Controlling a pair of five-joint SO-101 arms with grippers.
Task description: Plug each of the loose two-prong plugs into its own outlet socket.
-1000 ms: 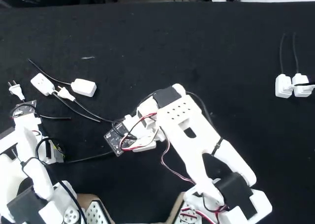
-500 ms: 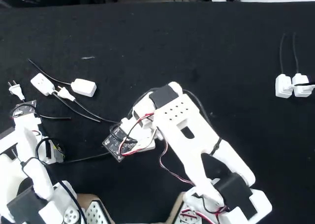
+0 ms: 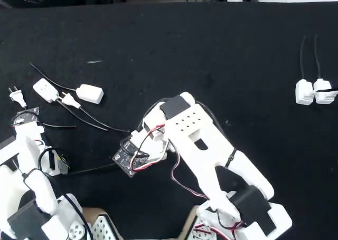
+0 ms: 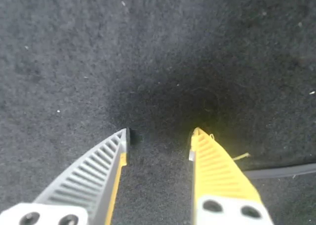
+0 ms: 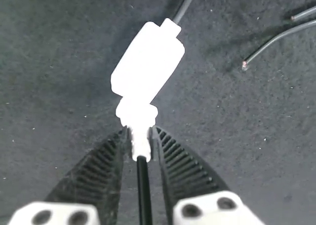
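Note:
My right gripper (image 5: 140,132) is shut on the tail of a white two-prong plug (image 5: 137,111). That plug is at the end of, but not yet seated in, a white outlet socket (image 5: 147,67) lying on the black mat. In the high view the right arm (image 3: 187,126) covers this pair near the table's middle. At the far left lie two loose sockets (image 3: 46,89) (image 3: 90,94) and two loose plugs (image 3: 68,99) (image 3: 17,96). My left gripper (image 4: 158,133) is open over bare mat, and the left arm (image 3: 26,145) stays at the near left corner.
Two more white sockets (image 3: 311,91) with plugs in them sit at the far right edge. Black cords (image 3: 90,121) trail across the left half of the mat. A cord (image 4: 281,171) passes beside my left gripper. Bare cord ends (image 5: 244,64) lie near the held plug.
The right arm has barely moved. The left arm has not moved.

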